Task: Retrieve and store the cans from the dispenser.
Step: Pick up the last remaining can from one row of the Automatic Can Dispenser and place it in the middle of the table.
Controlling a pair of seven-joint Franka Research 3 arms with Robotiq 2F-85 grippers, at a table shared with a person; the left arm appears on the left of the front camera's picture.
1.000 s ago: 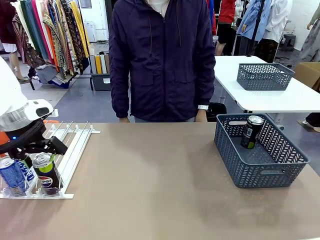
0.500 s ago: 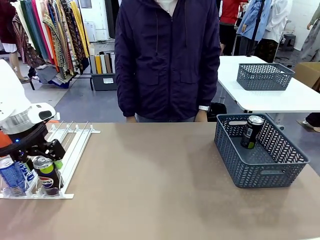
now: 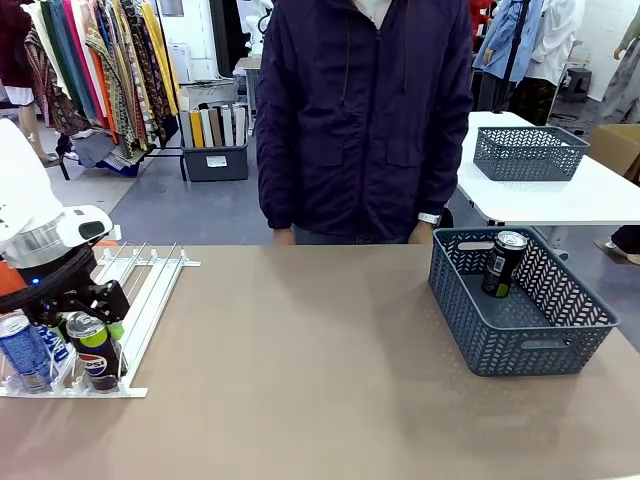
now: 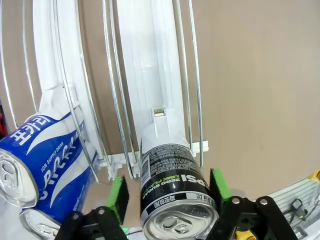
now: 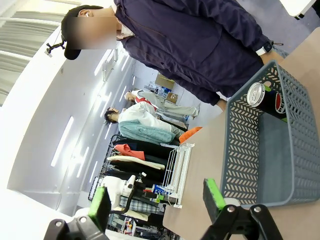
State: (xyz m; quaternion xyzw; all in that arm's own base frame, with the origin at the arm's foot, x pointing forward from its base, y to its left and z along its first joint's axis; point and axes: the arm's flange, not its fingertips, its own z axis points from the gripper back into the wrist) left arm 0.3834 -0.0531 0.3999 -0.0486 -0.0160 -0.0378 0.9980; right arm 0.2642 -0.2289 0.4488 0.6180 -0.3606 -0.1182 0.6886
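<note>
The white dispenser (image 3: 150,285) lies at the table's left. At its front lip stand a black Pepsi can (image 3: 98,365) and two blue Pocari cans (image 3: 22,352), the second blue can (image 3: 55,343) behind. My left gripper (image 3: 92,332) is down over the Pepsi can. In the left wrist view the Pepsi can (image 4: 175,182) sits between the green pads (image 4: 118,197), with a gap on one side, the gripper (image 4: 169,192) open. A blue can (image 4: 45,152) lies in the lane beside it on the dispenser (image 4: 150,65). Another Pepsi can (image 3: 503,263) stands in the basket. My right gripper (image 5: 157,202) is open and holds nothing.
The dark grey mesh basket (image 3: 530,335) stands at the table's right, also in the right wrist view as the basket (image 5: 250,165) with its can (image 5: 265,97). A person in a dark jacket (image 3: 365,120) stands at the far edge. Bare tabletop lies between rack and basket.
My left gripper has come down slightly, its fingers now on both sides of the Pepsi can. The person has stepped to the picture's right.
</note>
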